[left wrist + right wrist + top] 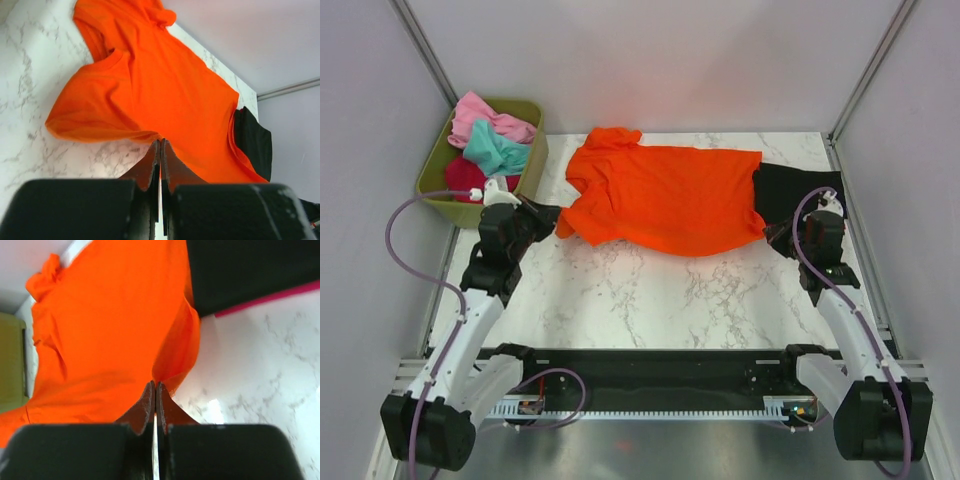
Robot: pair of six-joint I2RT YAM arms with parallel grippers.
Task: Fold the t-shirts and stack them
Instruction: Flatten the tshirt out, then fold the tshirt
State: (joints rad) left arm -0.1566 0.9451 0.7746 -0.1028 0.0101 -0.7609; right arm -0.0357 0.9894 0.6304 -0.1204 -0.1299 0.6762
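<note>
Upper left of the overhead view: olive-green bin (433, 186) off the corner of the marble surface (650, 300), stuffed with a pink t-shirt (485, 118) on top, a teal t-shirt (498, 152) in the middle and a crimson t-shirt (463, 176) nearest the frame's bottom.

Just right of the bin, left claw (552, 213) pinched shut on the lower-left corner of the orange t-shirt (665, 195). In the left wrist view, fingertips (151, 162) pressed together with the orange hem running right into them, that edge raised well off the marble.

Centre of the overhead view: orange t-shirt spread wide and rumpled across the far half of the surface, bunched at its upper left.

Right of centre: black t-shirt (798, 190) lying flat, its left part covered by the orange one. In the right wrist view, a thin magenta strip (270, 296) of cloth showing along the black cloth's edge.

Far right: right claw (775, 235) clamped narrow on the orange t-shirt's lower-right corner, a fold of orange cloth drawn up into the closed tips.
</note>
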